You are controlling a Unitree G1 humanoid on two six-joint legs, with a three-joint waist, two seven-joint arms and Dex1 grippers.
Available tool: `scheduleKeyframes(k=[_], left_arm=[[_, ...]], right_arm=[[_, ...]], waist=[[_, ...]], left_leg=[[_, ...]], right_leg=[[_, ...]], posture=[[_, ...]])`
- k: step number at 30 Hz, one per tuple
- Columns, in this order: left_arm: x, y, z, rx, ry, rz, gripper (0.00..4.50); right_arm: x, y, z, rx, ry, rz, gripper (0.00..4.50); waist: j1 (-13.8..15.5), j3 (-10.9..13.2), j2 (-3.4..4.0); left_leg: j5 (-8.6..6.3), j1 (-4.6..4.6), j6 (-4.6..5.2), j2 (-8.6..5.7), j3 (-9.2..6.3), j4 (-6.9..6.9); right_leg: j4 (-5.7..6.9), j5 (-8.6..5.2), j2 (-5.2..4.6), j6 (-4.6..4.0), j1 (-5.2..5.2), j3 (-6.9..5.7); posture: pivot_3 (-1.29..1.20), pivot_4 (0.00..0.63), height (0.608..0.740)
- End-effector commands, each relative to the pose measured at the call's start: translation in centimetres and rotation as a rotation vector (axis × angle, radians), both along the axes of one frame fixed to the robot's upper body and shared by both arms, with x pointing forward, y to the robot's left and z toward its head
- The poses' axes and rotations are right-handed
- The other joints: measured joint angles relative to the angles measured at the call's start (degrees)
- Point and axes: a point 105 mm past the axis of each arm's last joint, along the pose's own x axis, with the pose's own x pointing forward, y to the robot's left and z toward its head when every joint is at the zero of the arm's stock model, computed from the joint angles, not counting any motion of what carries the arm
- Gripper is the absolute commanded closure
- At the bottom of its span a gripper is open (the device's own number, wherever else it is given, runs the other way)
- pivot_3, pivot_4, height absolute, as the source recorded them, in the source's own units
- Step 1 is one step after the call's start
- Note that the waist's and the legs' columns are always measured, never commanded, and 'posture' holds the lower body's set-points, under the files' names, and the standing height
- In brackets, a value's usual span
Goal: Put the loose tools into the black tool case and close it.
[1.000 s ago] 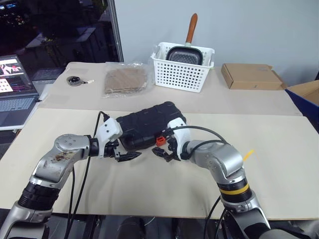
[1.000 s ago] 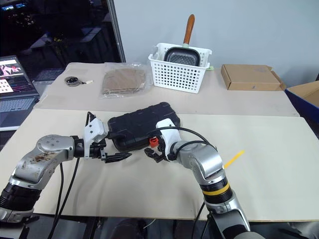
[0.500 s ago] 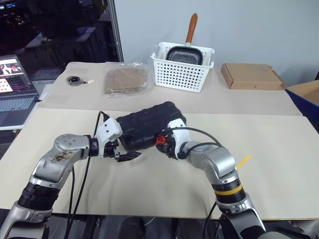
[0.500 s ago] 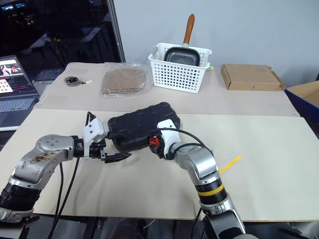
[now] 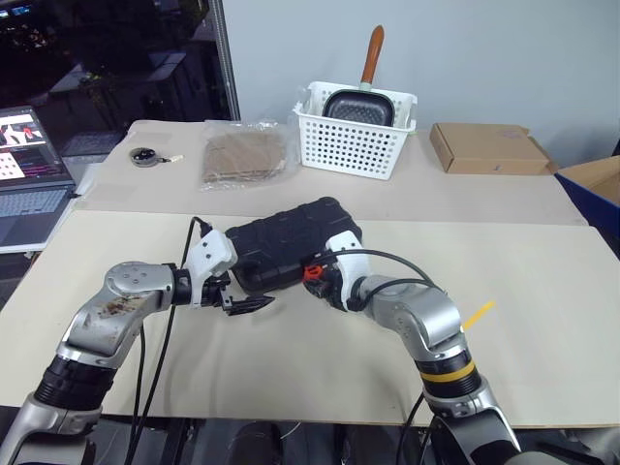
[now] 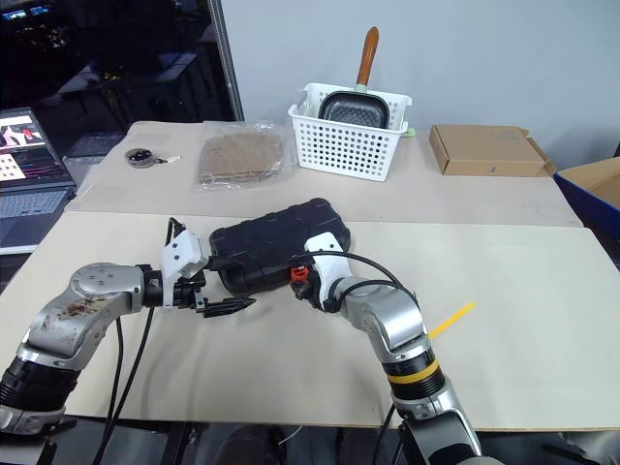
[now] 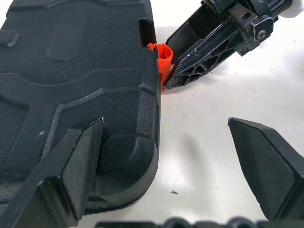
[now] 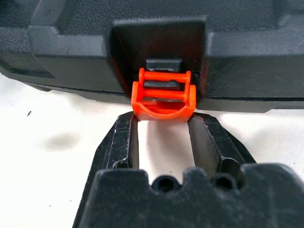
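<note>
On the cream tabletop (image 5: 542,320), near the middle and toward its back edge, the black moulded plastic tool case (image 5: 289,242) lies with its lid down, lying slantwise.

At its left corner the left gripper (image 5: 250,303) holds its two black fingers spread wide, one finger (image 7: 71,175) against the case's rounded corner and the other out over bare tabletop, so it grips nothing.

Further right, the right gripper (image 6: 302,289) has its fingers drawn close together, their tips meeting the small orange latch (image 8: 164,97) on the case's front edge.

The step in hand looks to be fastening that latch. To do it well, the fingertips should press the orange loop squarely toward the case and up over its catch, while the left finger braces the corner so the case does not slide.

The right wrist view shows the latch hanging outward below its recess, seemingly not yet snapped home; the head views show it merely as an orange speck. They alone show the case's place on the tabletop.
</note>
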Motion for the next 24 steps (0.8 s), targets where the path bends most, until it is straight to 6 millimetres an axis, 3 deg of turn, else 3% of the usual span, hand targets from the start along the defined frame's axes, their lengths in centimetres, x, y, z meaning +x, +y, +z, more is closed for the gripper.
scheduleKeyframes(k=[1,24], left_arm=[[-0.48,-0.23,-1.14,0.018,0.038,-0.011,0.00],[-0.61,-0.55,-1.29,0.015,0.045,-0.018,0.00]], right_arm=[[0.06,0.73,3.17,0.020,-0.115,0.036,3.24],[-0.57,1.03,3.69,-0.048,-0.175,0.054,3.24]], waist=[[0.0,0.0,0.00],[0.0,0.0,0.00]], left_leg=[[0.00,0.00,0.00,0.00,0.00,0.00],[-0.01,-0.03,-0.01,0.00,0.00,0.00]], right_leg=[[0.00,0.00,0.00,0.00,0.00,0.00],[-0.01,0.00,0.00,0.00,-0.03,0.00]], posture=[[0.00,0.150,0.740],[0.00,0.150,0.740]])
